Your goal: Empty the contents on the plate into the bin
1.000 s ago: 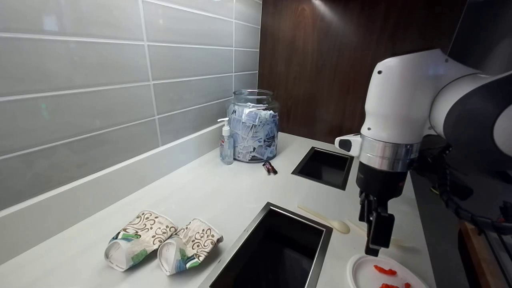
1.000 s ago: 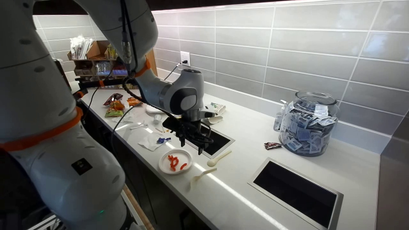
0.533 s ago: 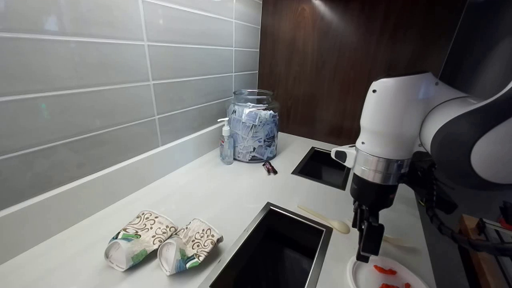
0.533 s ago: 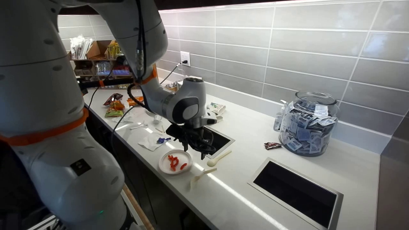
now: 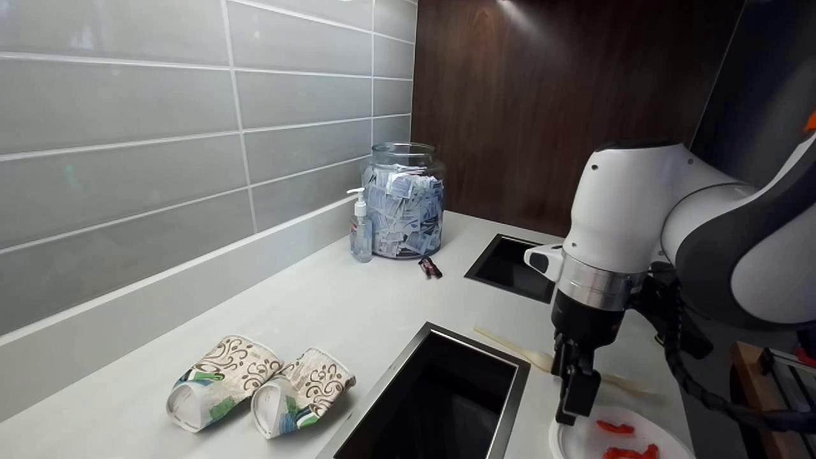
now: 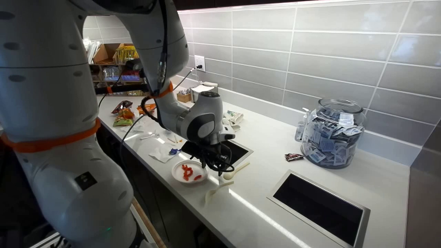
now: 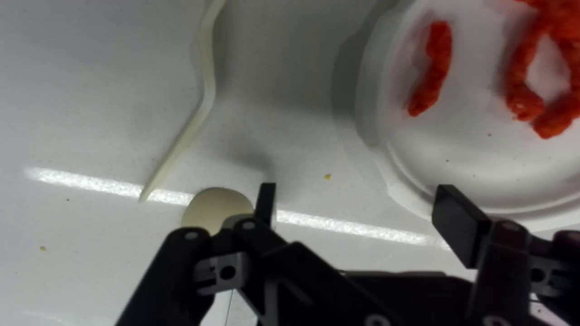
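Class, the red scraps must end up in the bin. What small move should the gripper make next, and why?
Probably ease the open gripper slightly toward the plate, so the rim sits between its fingers before closing. In the wrist view, one finger overlaps the plate's edge, the other appears beside the spoon; nothing is gripped, and red scraps lie on the plate.

The tabletop (image 5: 319, 306) carries the plate (image 7: 480, 167), which looks slightly tipped, near its front edge. Close by lie a cream spoon (image 5: 532, 357) and a second cream utensil (image 6: 211, 192). Toward the back stand a glass jar (image 5: 405, 210) and a pump bottle (image 5: 361, 236), a dark wrapper (image 5: 429, 268) near them. Two crumpled paper cups (image 5: 224, 379) lie on their sides; elsewhere rest snack packets (image 6: 126, 113), a white napkin (image 6: 160, 155) and tiny crumbs (image 7: 328, 177).
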